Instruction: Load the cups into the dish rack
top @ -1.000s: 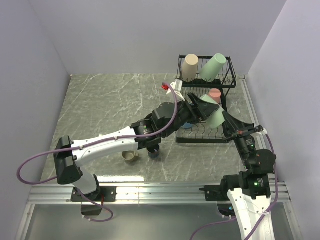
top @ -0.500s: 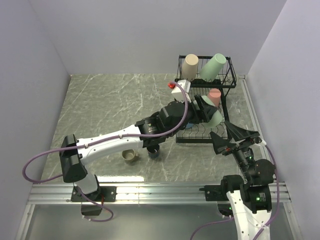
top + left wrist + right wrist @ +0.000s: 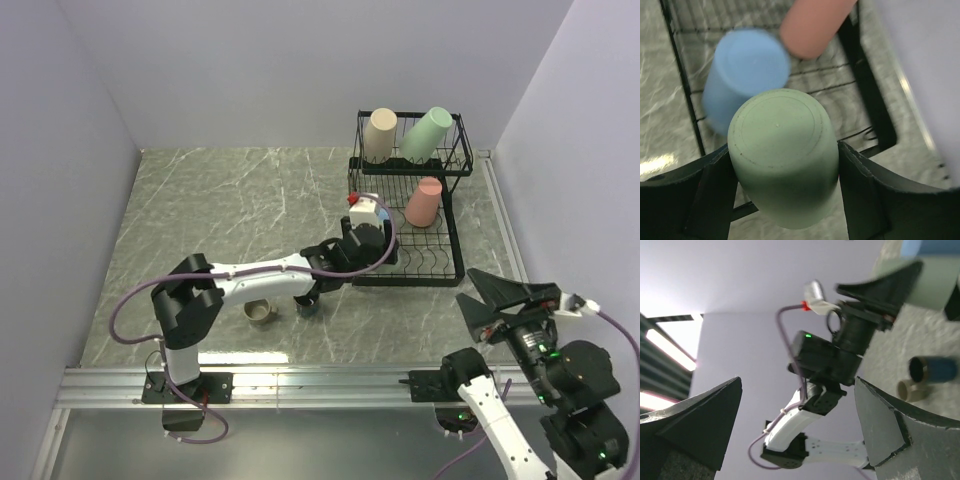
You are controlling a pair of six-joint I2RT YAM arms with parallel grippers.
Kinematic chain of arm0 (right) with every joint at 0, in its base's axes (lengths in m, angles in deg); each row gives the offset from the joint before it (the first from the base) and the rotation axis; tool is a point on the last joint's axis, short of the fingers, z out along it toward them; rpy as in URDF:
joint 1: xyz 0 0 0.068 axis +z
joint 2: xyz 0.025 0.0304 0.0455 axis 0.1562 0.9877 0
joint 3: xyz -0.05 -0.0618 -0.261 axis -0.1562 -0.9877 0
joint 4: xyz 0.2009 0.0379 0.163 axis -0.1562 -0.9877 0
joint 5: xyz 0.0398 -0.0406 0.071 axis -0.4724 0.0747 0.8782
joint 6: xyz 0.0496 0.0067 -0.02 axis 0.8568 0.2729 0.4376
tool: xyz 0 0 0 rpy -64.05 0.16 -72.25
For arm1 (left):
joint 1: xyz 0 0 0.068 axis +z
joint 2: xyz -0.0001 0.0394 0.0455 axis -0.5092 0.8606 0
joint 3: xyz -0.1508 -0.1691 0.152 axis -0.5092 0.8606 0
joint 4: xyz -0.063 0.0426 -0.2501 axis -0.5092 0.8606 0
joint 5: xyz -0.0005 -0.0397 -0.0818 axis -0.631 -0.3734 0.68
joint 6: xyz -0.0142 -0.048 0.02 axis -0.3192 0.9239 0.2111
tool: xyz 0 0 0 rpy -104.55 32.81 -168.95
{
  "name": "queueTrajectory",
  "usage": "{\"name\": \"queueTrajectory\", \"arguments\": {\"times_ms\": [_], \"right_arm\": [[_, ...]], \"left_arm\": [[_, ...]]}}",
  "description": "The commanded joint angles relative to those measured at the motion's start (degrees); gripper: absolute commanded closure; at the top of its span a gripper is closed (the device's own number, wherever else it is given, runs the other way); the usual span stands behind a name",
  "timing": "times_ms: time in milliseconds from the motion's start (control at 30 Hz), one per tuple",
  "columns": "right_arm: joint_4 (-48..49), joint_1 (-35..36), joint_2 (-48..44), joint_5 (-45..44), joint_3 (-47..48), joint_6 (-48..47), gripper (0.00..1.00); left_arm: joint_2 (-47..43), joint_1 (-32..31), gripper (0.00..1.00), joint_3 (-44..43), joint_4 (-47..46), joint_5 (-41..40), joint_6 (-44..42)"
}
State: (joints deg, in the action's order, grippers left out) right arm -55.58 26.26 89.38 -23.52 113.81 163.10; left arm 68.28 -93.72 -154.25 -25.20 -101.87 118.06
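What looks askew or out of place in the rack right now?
The pale green tumbler on the top tier of the dish rack sits clearly tilted, while the beige tumbler beside it looks nearly upright. The left gripper grips a second green tumbler squarely. Nothing looks spilled or broken.

Black wire dish rack (image 3: 410, 282): beige tumbler (image 3: 379, 134) and tilted pale green tumbler (image 3: 425, 133) in top tier, salmon-pink tumbler (image 3: 424, 201) and blue tumbler (image 3: 745, 75) on lower tier. A second pale green tumbler (image 3: 782, 152), base toward wrist camera, is clamped by left gripper (image 3: 785, 150) over lower tier. On table (image 3: 230, 200) outside rack: olive-tan mug (image 3: 261, 312) and navy mug (image 3: 310, 305), side by side.
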Motion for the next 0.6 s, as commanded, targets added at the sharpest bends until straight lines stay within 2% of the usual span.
{"name": "queueTrajectory", "arguments": {"times_ms": [0, 233, 567], "right_arm": [[-13.0, 2.3, 1.7, -11.1, 4.9, -7.4, 0.0], [-15.9, 4.6, -5.4, -14.9, 1.6, -0.4, 0.04], [-17.5, 5.7, -5.2, -14.9, 1.1, 0.0, 0.05]], "left_arm": [[0.2, -0.4, 1.0, 2.0, -5.2, -3.1, -1.5], [2.1, -0.9, 1.0, 3.9, -7.3, -6.6, -0.9], [7.0, -1.3, 1.0, 1.4, -4.6, -10.1, -1.0]]}}
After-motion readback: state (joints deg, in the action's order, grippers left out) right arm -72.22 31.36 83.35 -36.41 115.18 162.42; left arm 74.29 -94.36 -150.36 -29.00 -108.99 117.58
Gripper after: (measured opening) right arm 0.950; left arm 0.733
